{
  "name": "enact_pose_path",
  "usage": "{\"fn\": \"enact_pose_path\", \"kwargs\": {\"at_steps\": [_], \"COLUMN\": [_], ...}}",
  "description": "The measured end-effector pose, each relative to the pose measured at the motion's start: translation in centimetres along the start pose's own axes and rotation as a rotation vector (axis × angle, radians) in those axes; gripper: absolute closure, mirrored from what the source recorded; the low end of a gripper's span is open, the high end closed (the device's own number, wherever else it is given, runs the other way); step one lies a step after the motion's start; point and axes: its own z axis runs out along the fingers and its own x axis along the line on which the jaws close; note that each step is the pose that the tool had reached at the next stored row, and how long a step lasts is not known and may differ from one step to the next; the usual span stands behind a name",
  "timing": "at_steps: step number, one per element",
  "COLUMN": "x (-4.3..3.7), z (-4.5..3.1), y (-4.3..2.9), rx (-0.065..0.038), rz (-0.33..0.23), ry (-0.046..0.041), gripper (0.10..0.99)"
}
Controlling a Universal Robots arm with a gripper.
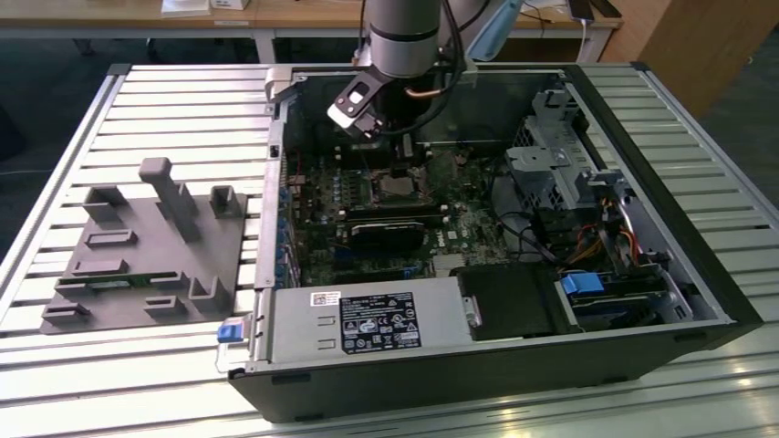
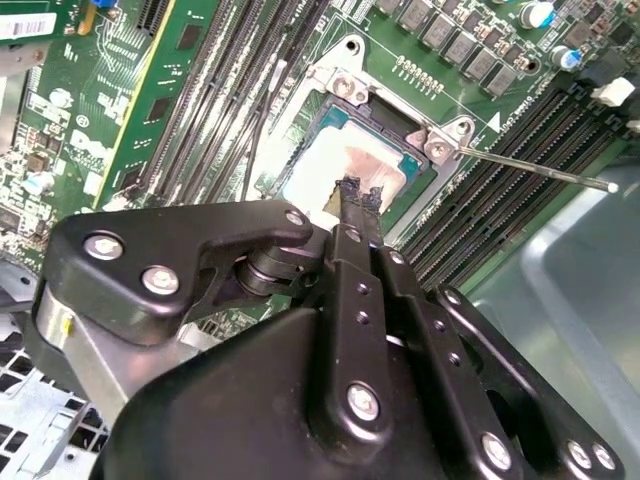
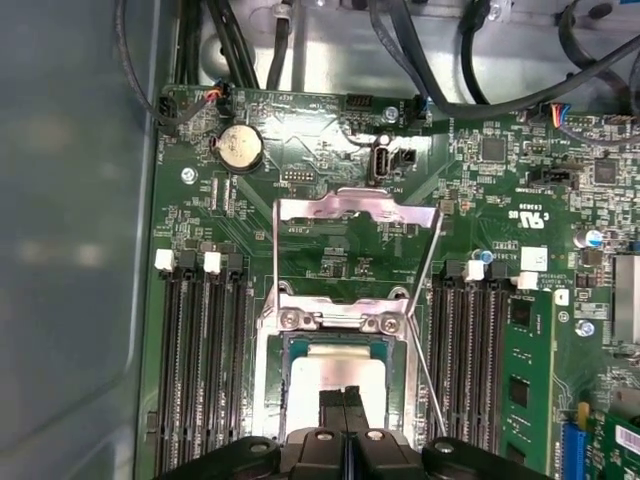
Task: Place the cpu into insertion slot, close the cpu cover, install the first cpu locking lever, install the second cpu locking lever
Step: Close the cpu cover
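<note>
claw (image 2: 357, 192) pinched above the cpu (image 2: 330, 165), cpu cover (image 3: 355, 206) open.

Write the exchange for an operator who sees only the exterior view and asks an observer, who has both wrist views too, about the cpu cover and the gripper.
Operator: In the exterior view I can't make out the cpu cover. Is it down?
Observer: No. In the first wrist view it stands swung open, clear of the cpu, which lies in the insertion slot.
Operator: And the gripper?
Observer: In the second wrist view its jaws are shut, with the tips over the cpu's metal top.
</note>
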Motion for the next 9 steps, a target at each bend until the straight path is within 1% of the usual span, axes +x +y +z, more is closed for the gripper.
{"fn": "enact_pose_path", "kwargs": {"at_steps": [3, 9], "x": [-0.02, -0.08], "z": [-0.58, -2.20], "y": [0.03, 0.11], "rx": [0.000, 0.003], "rz": [0.000, 0.000], "ry": [0.0002, 0.0001], "gripper": [0.980, 0.980]}}
